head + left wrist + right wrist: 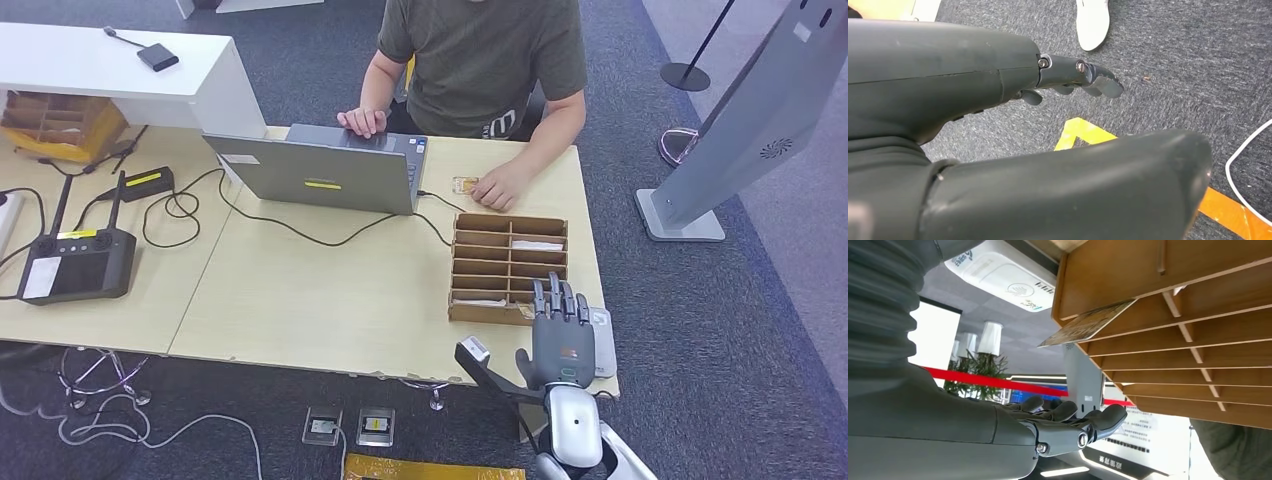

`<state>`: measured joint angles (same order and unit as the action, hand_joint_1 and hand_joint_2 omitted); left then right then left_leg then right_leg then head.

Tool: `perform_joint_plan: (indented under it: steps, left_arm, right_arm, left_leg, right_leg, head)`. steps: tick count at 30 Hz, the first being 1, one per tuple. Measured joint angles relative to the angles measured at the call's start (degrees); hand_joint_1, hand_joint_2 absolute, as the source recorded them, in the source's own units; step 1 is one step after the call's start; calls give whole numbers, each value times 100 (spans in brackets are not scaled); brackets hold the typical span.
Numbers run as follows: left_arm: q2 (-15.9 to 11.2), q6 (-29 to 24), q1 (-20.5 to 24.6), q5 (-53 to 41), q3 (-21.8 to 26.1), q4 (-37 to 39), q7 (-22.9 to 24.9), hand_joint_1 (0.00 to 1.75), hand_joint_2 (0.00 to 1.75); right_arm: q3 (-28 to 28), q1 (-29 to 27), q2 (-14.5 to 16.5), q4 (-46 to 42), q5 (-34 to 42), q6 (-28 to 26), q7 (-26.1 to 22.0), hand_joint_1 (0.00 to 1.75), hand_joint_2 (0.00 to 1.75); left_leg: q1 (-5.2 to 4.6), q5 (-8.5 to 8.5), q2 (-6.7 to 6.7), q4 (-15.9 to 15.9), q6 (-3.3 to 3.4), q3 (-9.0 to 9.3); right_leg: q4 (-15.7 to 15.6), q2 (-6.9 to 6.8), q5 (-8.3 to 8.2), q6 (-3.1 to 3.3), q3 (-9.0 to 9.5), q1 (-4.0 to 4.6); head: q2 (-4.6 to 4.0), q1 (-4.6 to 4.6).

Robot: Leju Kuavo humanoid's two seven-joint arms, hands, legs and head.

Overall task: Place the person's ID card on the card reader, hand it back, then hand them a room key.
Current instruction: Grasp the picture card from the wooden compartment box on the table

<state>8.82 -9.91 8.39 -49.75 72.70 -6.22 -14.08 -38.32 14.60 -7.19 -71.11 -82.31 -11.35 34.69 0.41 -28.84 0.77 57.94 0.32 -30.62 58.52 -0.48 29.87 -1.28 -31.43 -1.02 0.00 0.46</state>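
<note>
- We find the right hand (562, 335) raised at the near desk (330, 300) edge, fingers straight and apart, holding nothing, fingertips at the wooden organizer (508, 268).
- The left hand (1068, 75) hangs over carpet, fingers loosely extended, empty.
- A card reader (600, 342) lies beside the right hand.
- Farther off, the person's hand (500, 187) rests by the ID card (464, 185).

a pale wooden desk (330, 300) carries a grey laptop (325, 175). right of the laptop sit a slotted wooden card rack (508, 268) and an id card (464, 185); left of it, a black controller (75, 262) and looping cables (180, 210).
</note>
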Motion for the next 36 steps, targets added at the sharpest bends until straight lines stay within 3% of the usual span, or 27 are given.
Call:
perform_joint_plan:
  steps: [16,32,36]
  left_arm:
    - [-1,-34,0,35,0,-1,0,0,0]
    - [-12,-29,0,-46,2,-1,0,0,0]
    - [-12,-27,0,-57,2,-1,0,0,0]
  right_arm:
    - [-9,118,167,209,350,-66,-213,0,175]
    - [-22,220,173,436,486,-169,-27,2,175]
    - [-22,220,165,445,483,-202,51,171,175]
  left_leg:
    - [0,0,0,0,0,-1]
    - [0,0,0,0,0,-1]
    - [0,0,0,0,0,-1]
  right_leg:
    - [0,-2,0,0,0,0]
    - [0,-1,0,0,0,0]
    - [0,-1,0,0,0,0]
  head:
    - [0,1]
    - [0,0]
    - [0,0]
